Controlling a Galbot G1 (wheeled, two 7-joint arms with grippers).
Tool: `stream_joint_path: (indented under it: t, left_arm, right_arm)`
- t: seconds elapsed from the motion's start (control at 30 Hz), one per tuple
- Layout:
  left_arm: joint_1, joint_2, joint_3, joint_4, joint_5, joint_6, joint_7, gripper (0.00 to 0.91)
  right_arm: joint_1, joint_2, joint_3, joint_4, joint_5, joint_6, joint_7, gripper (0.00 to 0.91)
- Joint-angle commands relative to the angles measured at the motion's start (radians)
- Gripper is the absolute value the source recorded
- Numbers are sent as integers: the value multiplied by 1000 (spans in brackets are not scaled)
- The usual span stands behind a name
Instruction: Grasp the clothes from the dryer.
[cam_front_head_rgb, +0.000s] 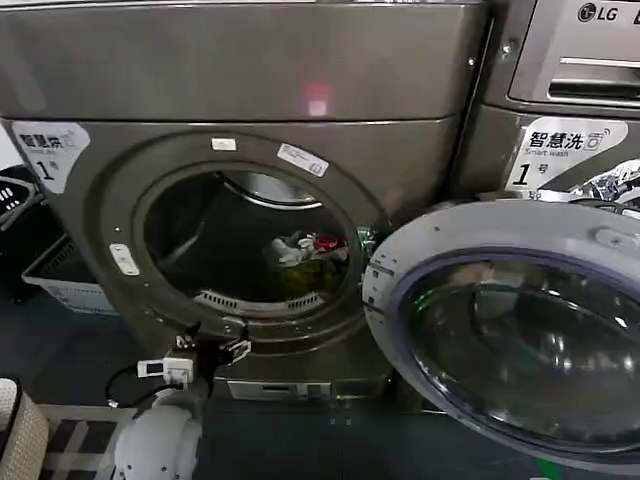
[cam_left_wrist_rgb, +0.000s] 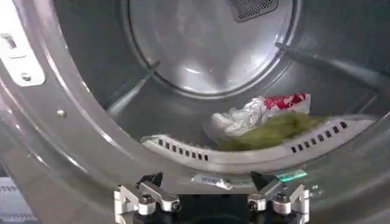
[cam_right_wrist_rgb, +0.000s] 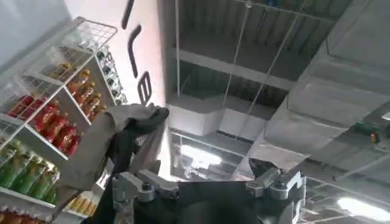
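The dryer stands with its round door swung open to the right. The clothes lie low in the steel drum, a small white, red and yellow-green heap behind the perforated lip. My left gripper hovers open and empty just outside the lower rim of the porthole, short of the heap. My right gripper points up at the ceiling with its fingers wide apart. A grey-brown cloth hangs beside one of its fingers.
A second machine with an LG logo stands to the right. A grey laundry basket sits on the floor at the left, and a pale woven container is at the bottom left corner. A shelf of bottles is beside the right arm.
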Motion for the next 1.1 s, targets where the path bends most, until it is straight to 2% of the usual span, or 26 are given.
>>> stream_joint_path:
  t: [0.03, 0.77, 1.1]
  left_arm:
    - [-2, 0, 1, 3, 0, 49, 1, 907]
    - [-7, 0, 5, 2, 13, 49, 5, 907]
    - [-86, -2, 16, 47, 25, 49, 10, 907]
  right_arm:
    - [0, 1, 1, 0, 0, 1, 0, 907]
    - [-10, 8, 13, -9, -29, 18, -2, 907]
    - [-7, 8, 7, -20, -29, 27, -5, 907]
